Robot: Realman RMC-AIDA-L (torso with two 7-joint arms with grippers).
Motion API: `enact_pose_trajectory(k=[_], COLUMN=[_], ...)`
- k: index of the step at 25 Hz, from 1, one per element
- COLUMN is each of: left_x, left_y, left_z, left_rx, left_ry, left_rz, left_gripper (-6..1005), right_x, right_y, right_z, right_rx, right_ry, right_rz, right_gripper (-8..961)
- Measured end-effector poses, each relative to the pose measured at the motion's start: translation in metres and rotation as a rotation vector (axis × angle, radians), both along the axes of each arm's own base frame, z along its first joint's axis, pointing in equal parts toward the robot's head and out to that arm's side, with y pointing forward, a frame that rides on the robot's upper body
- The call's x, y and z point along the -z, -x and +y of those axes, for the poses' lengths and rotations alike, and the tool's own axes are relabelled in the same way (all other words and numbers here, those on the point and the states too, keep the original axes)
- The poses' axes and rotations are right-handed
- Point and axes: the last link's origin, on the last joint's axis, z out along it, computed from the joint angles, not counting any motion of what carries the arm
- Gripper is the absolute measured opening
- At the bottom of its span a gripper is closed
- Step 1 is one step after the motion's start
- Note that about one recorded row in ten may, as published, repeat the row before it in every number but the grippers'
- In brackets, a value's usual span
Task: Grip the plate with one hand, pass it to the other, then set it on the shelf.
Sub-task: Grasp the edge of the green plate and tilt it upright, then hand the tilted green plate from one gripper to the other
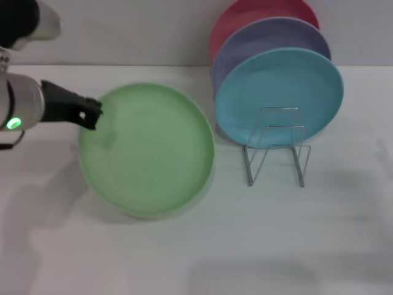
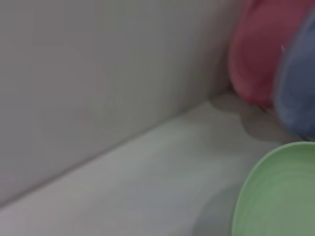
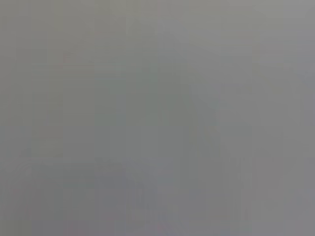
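White table [image 1: 184, 258] — bare surface nearest the robot, running back to a pale wall.

Light green plate [image 1: 147, 150] — round, shallow rim, left of centre on the table; its face is turned up toward the head camera. It is lifted at its left edge. A slice of its rim also shows in the left wrist view [image 2: 275, 191].

Left gripper [image 1: 91, 114] — black, on a silver arm with a green light, reaching in from the left; its tip meets the plate's left rim. The fingers appear clamped on that rim, though the far finger is hidden.

Shelf [image 1: 276, 147] — thin silver wire rack, right of the green plate and apart from it; its front loops stand unfilled.

Turquoise plate [image 1: 279, 98] — upright on the rack, behind the front loops.

Lavender plate [image 1: 270, 43] — upright, just behind the turquoise one, overlapping it.

Red plate [image 1: 245, 18] — upright, farthest back, close to the wall.

Right gripper — not seen in any view; the right wrist view shows only a plain grey field.
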Motion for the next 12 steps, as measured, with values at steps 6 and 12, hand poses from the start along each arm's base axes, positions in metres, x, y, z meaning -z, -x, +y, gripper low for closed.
enact_pose_trajectory(k=[6,12], left_x=[-0.018,-0.021], left_y=[-0.009,-0.009], left_z=[0.001,0.003], left_rx=[0.050,0.067], left_ry=[-0.073,-0.103], left_rz=[-0.014,-0.015], left_gripper=[33,37], right_x=[-0.026,-0.027], right_y=[0.056,0.172], right_z=[0.030,0.117], right_rx=[-0.341,-0.335], right_ry=[0.081,0.537], right_rz=[0.115,-0.070], right_gripper=[825,826])
